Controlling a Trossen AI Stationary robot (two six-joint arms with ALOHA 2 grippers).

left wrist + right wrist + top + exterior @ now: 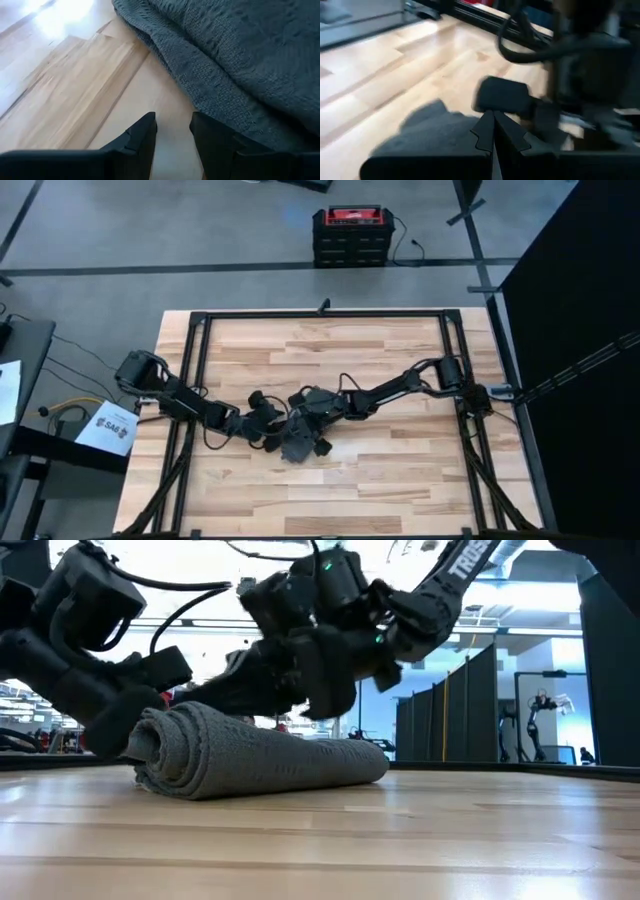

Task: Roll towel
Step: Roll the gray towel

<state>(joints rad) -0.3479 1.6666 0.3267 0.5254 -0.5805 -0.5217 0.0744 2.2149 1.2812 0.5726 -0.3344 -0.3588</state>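
The dark grey towel (260, 760) lies rolled up on the wooden table, near the middle (297, 444). My left gripper (173, 132) is open by a narrow gap, low over the wood at the roll's left end (150, 740); the towel (240, 60) lies just ahead of its fingers and beside them. My right gripper (492, 131) is shut with nothing between its fingers. It hangs over the roll's middle (320, 700), with the towel (420, 135) below and beside it. My left gripper has one finger (220, 145) right beside the towel's lower edge (250, 125), but I cannot tell whether it touches. My right gripper is close above the roll, and I cannot tell whether it touches the cloth.
Black frame rails (200, 380) run along the table's left, right and far sides. A red and black box (352, 235) stands on the floor beyond the far edge. Bare wood (350, 490) lies between the roll and the near edge. The two arms are close together over the towel.
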